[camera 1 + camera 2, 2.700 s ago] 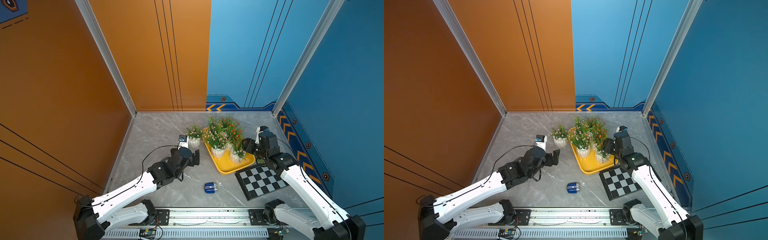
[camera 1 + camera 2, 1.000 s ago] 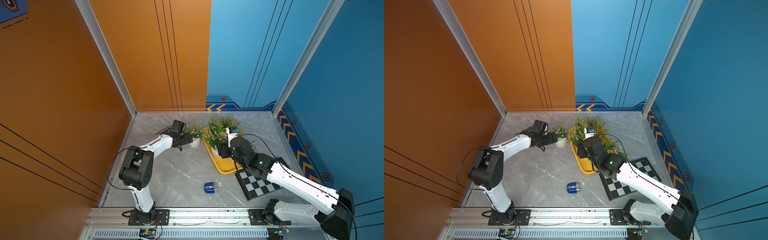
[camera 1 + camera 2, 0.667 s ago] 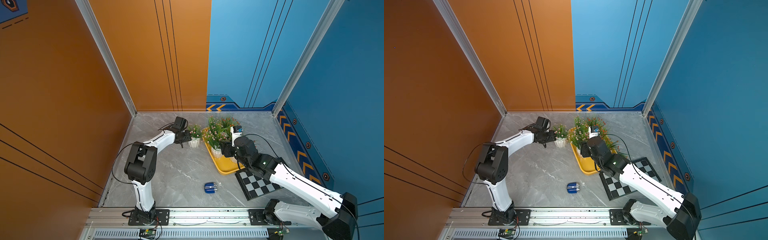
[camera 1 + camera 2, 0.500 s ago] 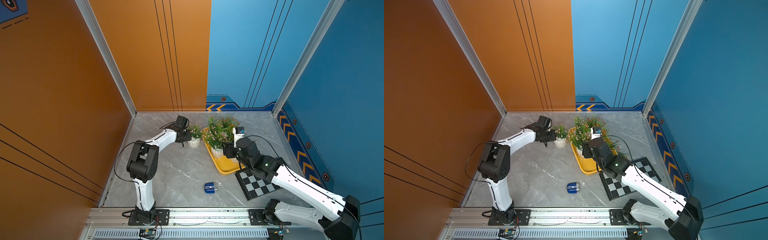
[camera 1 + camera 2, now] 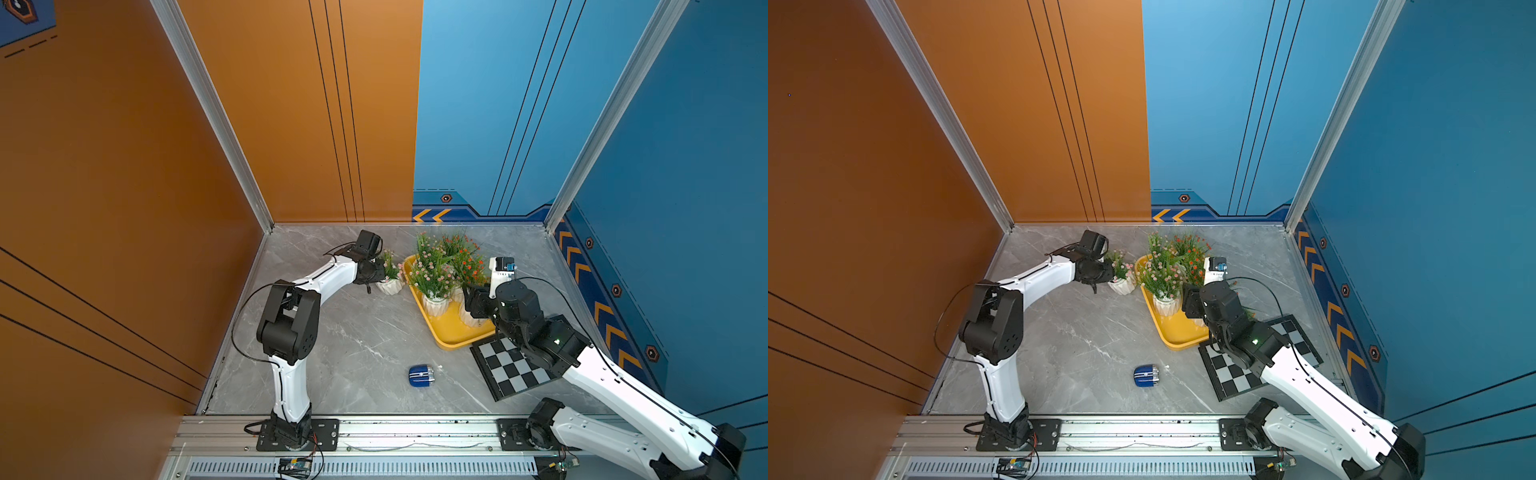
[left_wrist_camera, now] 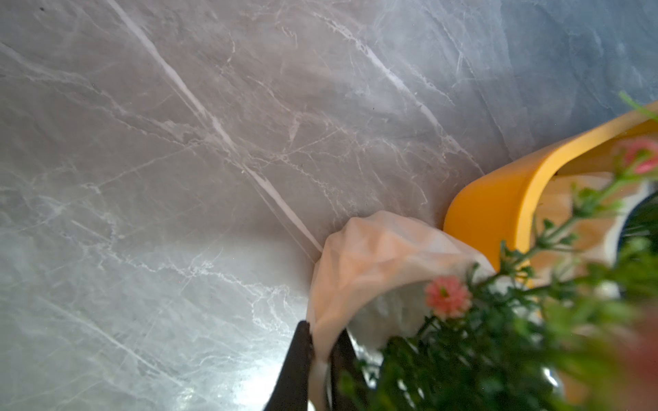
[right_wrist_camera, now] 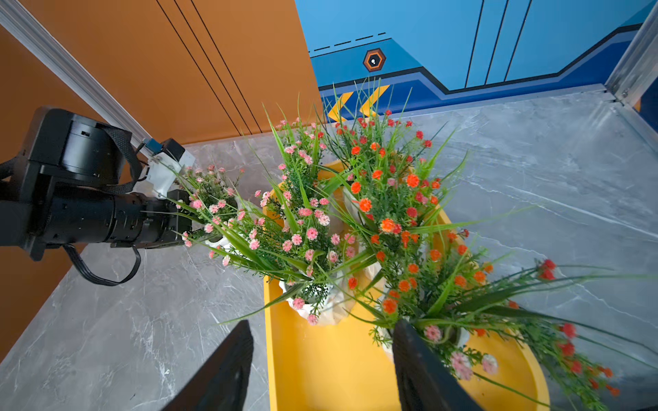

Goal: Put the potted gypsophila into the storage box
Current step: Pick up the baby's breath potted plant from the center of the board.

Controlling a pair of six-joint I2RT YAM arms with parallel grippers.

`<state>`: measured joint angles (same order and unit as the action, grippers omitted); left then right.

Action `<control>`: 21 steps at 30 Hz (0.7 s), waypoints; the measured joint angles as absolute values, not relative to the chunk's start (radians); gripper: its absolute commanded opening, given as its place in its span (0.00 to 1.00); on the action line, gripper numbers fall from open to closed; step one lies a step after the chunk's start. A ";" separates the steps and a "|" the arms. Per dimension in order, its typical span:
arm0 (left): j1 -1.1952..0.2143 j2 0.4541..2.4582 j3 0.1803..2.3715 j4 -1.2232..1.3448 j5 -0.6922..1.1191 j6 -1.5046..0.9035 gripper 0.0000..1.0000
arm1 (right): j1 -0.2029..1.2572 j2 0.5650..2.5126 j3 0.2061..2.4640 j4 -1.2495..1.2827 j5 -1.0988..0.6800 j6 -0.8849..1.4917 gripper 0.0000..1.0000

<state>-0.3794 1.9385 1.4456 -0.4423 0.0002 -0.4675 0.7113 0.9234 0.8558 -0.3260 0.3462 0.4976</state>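
Potted gypsophila [image 6: 374, 256]: pot wall pinched in left gripper [image 6: 322, 341], jaws clamped on it; storage box [image 6: 498, 199] just beyond.

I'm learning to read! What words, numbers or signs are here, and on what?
No words or numbers can be read.
Yellow double arrows: a painted sign on the blue back wall.
White camera mount on the right arm: tiny dark marks, too small to read.

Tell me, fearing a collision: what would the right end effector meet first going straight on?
Probably the pink-flowered pot in the storage box, dead ahead of the right end effector; depth unclear.
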 measured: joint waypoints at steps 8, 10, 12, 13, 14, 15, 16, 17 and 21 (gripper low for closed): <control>-0.391 1.809 1.371 -0.569 -0.007 -0.463 0.00 | 0.651 0.843 0.832 -0.372 0.350 0.495 0.68; -0.409 1.740 1.357 -0.615 -0.015 -0.456 0.00 | 0.635 0.822 0.830 -0.382 0.354 0.493 0.73; -0.442 1.663 1.354 -0.661 -0.026 -0.449 0.00 | 0.612 0.804 0.827 -0.395 0.359 0.488 0.80; -0.465 1.622 1.353 -0.680 -0.032 -0.447 0.00 | 0.597 0.795 0.826 -0.405 0.363 0.487 0.84; -0.495 1.578 1.353 -0.701 -0.038 -0.444 0.00 | 0.580 0.787 0.825 -0.413 0.365 0.487 0.87; -0.522 1.544 1.352 -0.715 -0.045 -0.444 0.00 | 0.565 0.780 0.823 -0.419 0.366 0.484 0.90; -0.557 1.504 1.349 -0.732 -0.050 -0.445 0.00 | 0.548 0.773 0.821 -0.426 0.366 0.481 0.93; -0.595 1.467 1.343 -0.746 -0.057 -0.450 0.00 | 0.534 0.765 0.819 -0.431 0.366 0.477 0.95; -0.746 1.370 1.330 -0.802 -0.091 -0.484 0.00 | 0.483 0.733 0.810 -0.447 0.363 0.466 1.00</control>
